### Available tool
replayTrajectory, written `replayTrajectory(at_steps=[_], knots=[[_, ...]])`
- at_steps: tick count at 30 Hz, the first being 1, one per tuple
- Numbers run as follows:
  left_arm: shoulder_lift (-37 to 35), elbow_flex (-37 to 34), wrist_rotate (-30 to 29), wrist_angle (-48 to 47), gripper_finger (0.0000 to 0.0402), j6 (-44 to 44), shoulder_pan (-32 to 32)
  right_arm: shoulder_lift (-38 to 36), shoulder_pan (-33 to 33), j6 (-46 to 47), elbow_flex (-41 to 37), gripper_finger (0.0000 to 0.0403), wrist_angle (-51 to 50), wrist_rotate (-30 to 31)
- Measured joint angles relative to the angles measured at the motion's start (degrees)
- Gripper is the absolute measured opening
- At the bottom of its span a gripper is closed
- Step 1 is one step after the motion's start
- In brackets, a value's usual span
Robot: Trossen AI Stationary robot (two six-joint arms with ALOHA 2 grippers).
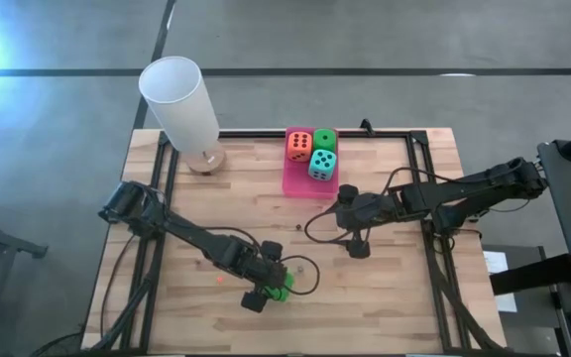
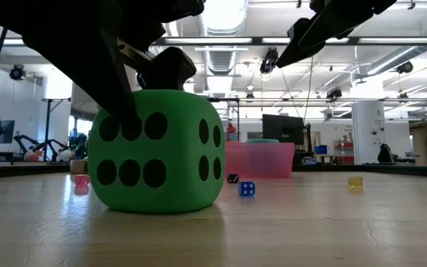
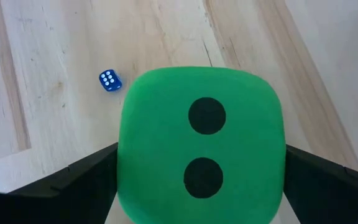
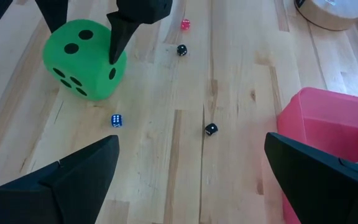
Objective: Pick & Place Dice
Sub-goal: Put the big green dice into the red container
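Straddling green die (image 3: pixel 201 146), left end effector (image 1: pixel 269 290) spread wide, wrist views alone revealing two-pip top, right end effector (image 1: pixel 357 245) wide, empty

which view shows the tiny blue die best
The left wrist view: the tiny blue die lies unobstructed on bare wood, white pips readable. The right wrist view and the low view show it smaller; the high view doesn't resolve it.

Overhead looking down, table-level close behind green die (image 2: pixel 158 152), wrists sharing it

Green die (image 1: pixel 279 289) sits on bare wood; orange-red (image 1: pixel 298 145), green (image 1: pixel 324 140), teal (image 1: pixel 322 165) dice clustered apart
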Motion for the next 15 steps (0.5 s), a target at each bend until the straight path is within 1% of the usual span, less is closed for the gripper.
replayTrajectory(at_steps=[10, 15], knots=[[0.0, 0.0, -0.2, 0.15, 0.0333, 0.41, -0.04, 0.0, 0.01, 0.0, -0.01, 0.04, -0.02, 0.0], [-0.04, 0.06, -0.35, 0.08, 0.0326, 0.44, -0.04, 0.0, 0.0, -0.06, 0.0, 0.04, -0.03, 0.0]])
